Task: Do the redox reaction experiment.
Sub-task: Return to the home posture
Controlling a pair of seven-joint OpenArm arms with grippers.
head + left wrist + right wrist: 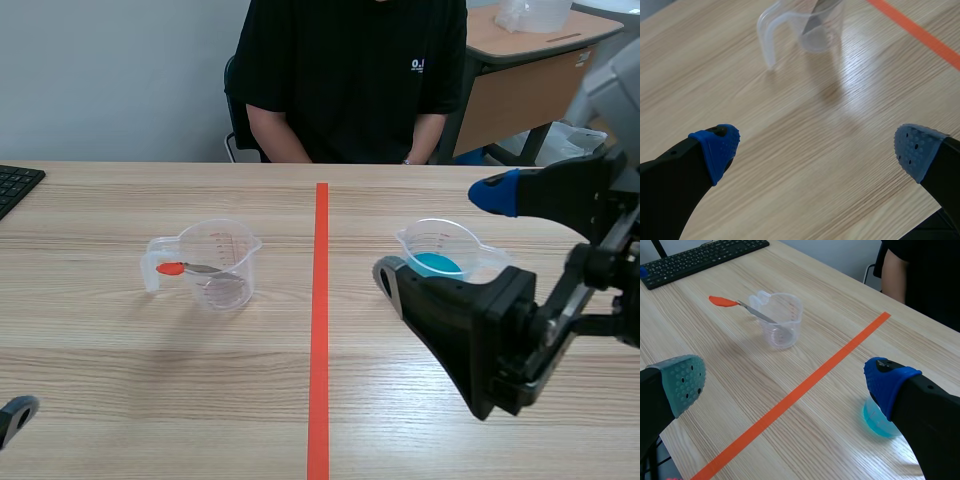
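**Containers.** On the left half of the wooden table point(120, 400) stands a clear measuring cup point(215, 262), upright, its handle turned away from the tape line. A metal spatula point(195, 268) lies tilted in it. The blade rests down inside the cup and the orange-red grip end sticks out over the rim on the handle side. Whether the cup also holds any liquid cannot be told. On the right half stands a second clear cup point(440, 250), spout and rim showing, with a layer of blue liquid point(437, 265) in its bottom.

**Grippers.** The left gripper point(817, 150) hangs low over the near left part of the table, released. Its blue pads point(717, 147) are wide apart, and the left cup sits well ahead of them. The right gripper point(785, 380) is likewise spread and holds nothing. In its wrist view the blue-liquid cup sits just beside and partly behind the blue-padded finger point(885, 382), not between the two fingers.

**Edges and room.** A black keyboard point(15, 185) lies at the far left, near the far edge and well apart from the left cup. The orange-red tape line point(320, 330) runs from near to far between the two cups, touching neither. A person point(350, 80) in a black shirt sits just beyond the far edge, opposite the tape line.
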